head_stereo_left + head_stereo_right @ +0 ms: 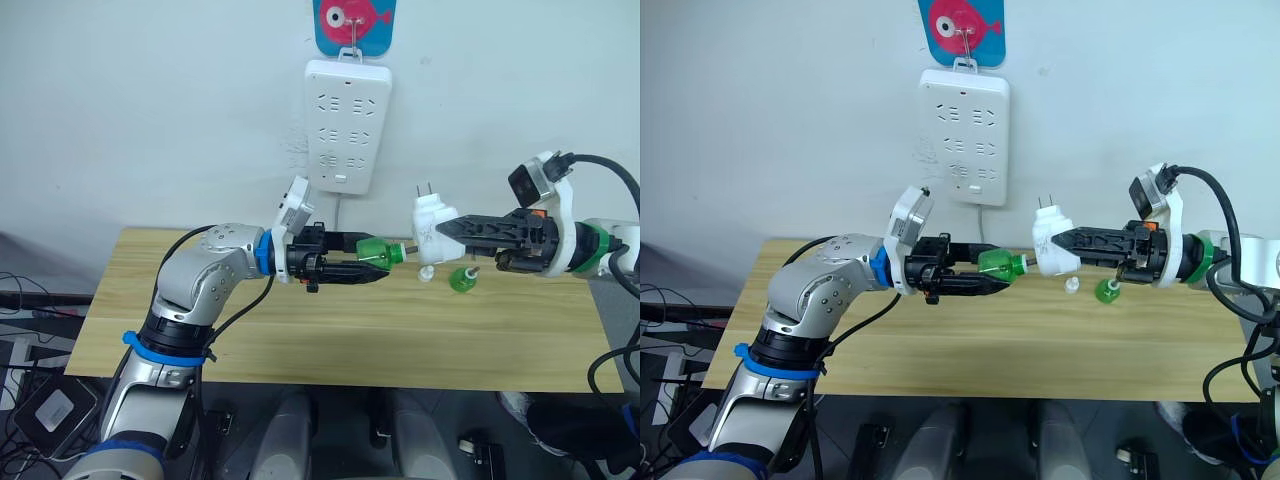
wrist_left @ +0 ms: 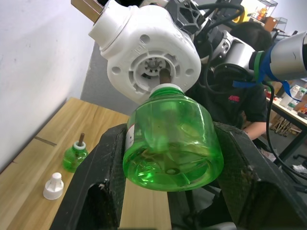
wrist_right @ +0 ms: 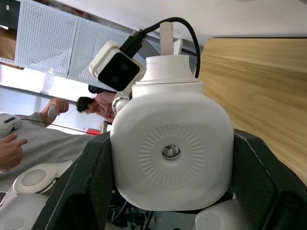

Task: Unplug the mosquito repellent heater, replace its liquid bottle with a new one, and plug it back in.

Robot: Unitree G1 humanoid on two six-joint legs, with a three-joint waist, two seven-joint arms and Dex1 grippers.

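My left gripper (image 1: 368,264) is shut on a green liquid bottle (image 1: 379,250), held sideways above the wooden table (image 1: 300,330). My right gripper (image 1: 447,228) is shut on the white mosquito repellent heater (image 1: 430,225), its plug prongs pointing up. The bottle's neck points at the heater's underside socket; in the left wrist view the bottle (image 2: 168,143) meets the heater (image 2: 148,52) there, with the wick at the opening. The right wrist view has the heater (image 3: 172,148) clamped between both fingers. A second green bottle (image 1: 462,279) and a white cap (image 1: 427,273) stand on the table below the heater.
A white power strip (image 1: 347,125) hangs on the wall behind, under a pink fish hook (image 1: 352,22), with its cord dropping behind the table. A person in a dark shirt (image 2: 240,96) sits beyond the table's end. Other people (image 3: 29,139) stand further off.
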